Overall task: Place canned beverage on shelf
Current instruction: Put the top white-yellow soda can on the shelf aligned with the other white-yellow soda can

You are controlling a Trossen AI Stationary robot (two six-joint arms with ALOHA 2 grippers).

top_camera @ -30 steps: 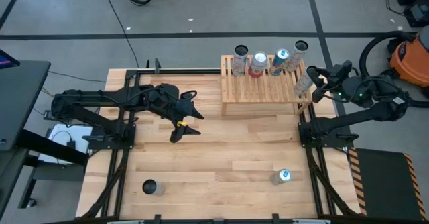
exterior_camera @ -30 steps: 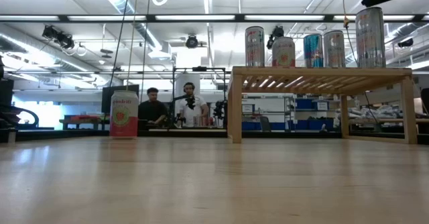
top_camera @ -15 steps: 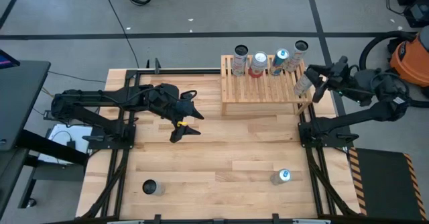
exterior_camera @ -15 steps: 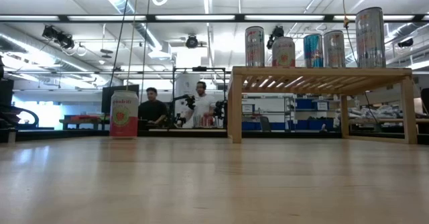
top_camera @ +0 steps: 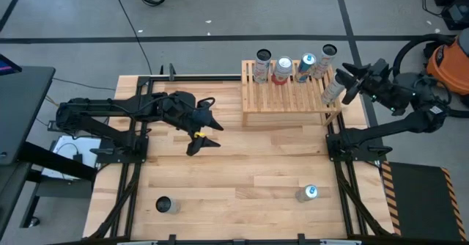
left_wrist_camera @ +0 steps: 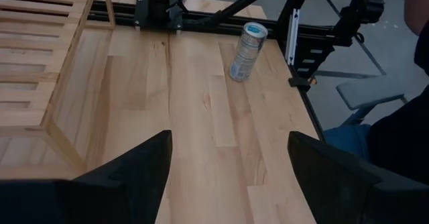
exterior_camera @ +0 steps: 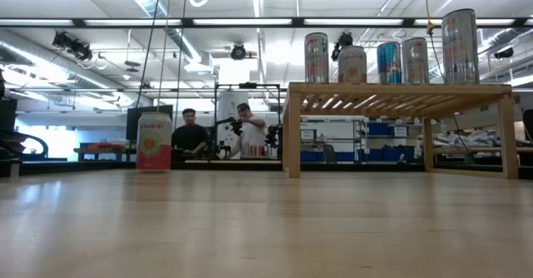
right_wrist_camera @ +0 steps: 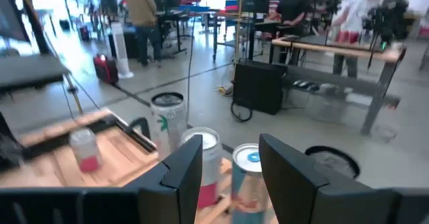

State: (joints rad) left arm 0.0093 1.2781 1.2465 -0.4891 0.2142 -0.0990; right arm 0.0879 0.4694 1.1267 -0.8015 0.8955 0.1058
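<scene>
The shelf (top_camera: 289,92) is a light-wood slatted rack at the table's far right. Several cans stand along its far edge (top_camera: 283,69) (exterior_camera: 352,63), and one can (top_camera: 332,89) (exterior_camera: 460,47) stands at its right end. My right gripper (top_camera: 346,83) (right_wrist_camera: 231,177) is partly open, level, just right of that can, with nothing between its fingers. My left gripper (top_camera: 201,133) (left_wrist_camera: 228,177) hangs open over the table's middle left. It faces a loose can (left_wrist_camera: 248,41) (top_camera: 308,194) that stands upright on the table near the right front.
Another can (top_camera: 165,205) stands on the table at the near left. The shelf's near half (top_camera: 282,102) has bare slats. An orange vacuum (top_camera: 447,61) sits on the floor beyond the right arm. People stand at benches far behind the table (exterior_camera: 241,128).
My right gripper has risen and tipped up from a downward slant to level. It has drawn a little away from the can at the shelf's right end, and has left the low view. That can stays upright on the shelf.
</scene>
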